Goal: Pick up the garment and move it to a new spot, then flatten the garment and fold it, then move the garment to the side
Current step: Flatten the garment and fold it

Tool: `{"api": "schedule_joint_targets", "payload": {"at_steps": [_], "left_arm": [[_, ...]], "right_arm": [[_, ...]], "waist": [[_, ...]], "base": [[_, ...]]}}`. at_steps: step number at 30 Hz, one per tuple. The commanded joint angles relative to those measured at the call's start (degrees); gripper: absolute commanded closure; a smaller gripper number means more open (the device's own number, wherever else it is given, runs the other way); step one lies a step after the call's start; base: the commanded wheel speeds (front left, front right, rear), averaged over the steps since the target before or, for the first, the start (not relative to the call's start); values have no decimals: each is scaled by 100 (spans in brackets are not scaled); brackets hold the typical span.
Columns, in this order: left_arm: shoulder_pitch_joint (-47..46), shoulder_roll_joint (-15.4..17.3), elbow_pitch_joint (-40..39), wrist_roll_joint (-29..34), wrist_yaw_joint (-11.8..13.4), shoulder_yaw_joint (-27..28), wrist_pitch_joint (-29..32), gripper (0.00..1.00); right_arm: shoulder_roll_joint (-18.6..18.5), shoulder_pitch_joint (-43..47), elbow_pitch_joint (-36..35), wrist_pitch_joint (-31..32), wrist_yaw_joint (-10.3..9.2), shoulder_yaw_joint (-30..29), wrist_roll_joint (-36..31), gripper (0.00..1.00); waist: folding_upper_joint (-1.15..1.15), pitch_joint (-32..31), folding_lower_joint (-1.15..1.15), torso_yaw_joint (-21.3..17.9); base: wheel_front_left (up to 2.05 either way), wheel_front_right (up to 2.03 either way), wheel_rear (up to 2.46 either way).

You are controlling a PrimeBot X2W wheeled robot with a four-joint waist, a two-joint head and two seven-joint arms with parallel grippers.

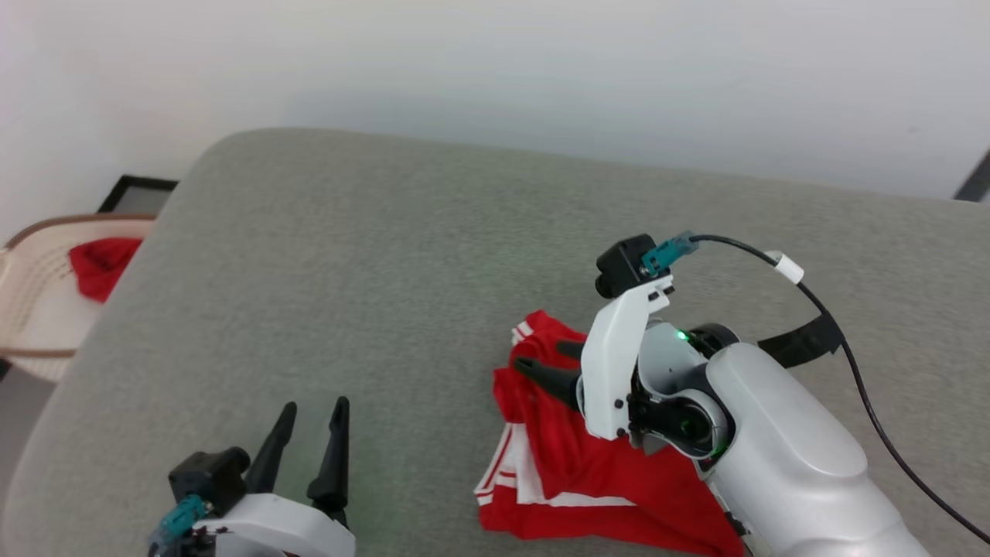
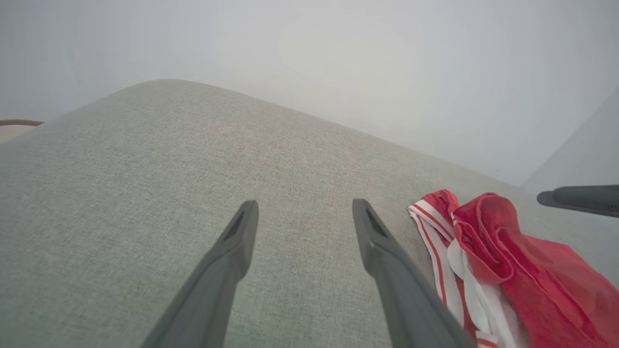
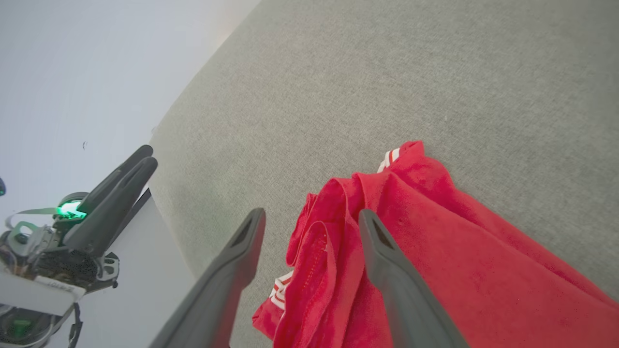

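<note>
Right wrist view: your right pincer (image 3: pixel 312 217) gapes over the garment (image 3: pixel 459 261), empty; left pincer (image 2: pixel 304 208) gapes too. Soft, light, floppy cloth, likely: pinch the bunched fold inside the right one's gap.

We are looking at a broad grey-green woven-fabric cushion with rounded corners (image 1: pixel 371 255), which is spreading across most of the head view. Behind it a plain white wall (image 1: pixel 541 62) is rising. Off the cushion's left edge, a cream perforated basket with a brown rim (image 1: pixel 31 309) is sitting lower down, and a crumpled red cloth (image 1: pixel 100 267) is lying inside it. Just beyond the basket, a black rectangular frame (image 1: pixel 139 189) is resting at the wall's foot.
</note>
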Motion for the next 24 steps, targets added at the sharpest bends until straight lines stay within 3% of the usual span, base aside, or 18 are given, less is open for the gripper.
{"api": "schedule_joint_targets", "payload": {"at_steps": [1,6,11,17,24], "left_arm": [[42,36,-37,69,17,38,-18,0],[105,111,-116,119,51,112,-9,0],[163,189,-190,137,77,152,-9,0],[226,280,-268,147,114,182,12,0],[324,396,-379,148,166,215,33,0]], "right_arm": [[6,-30,-144,-27,-4,22,-83,0],[-22,197,-584,-157,-4,-179,-479,0],[-363,558,-1136,-564,-3,-540,-830,0],[-859,940,-1623,-1285,-3,-830,-1156,0],[-1490,1412,-1898,-2547,-3,-1177,-1602,0]], "waist": [[0,-62,0,-230],[0,-109,0,-568],[0,-169,0,-899],[0,-218,0,-1219],[0,-276,0,-1580]], "base": [[0,0,0],[0,0,0],[0,0,0],[0,0,0],[0,0,0]]}}
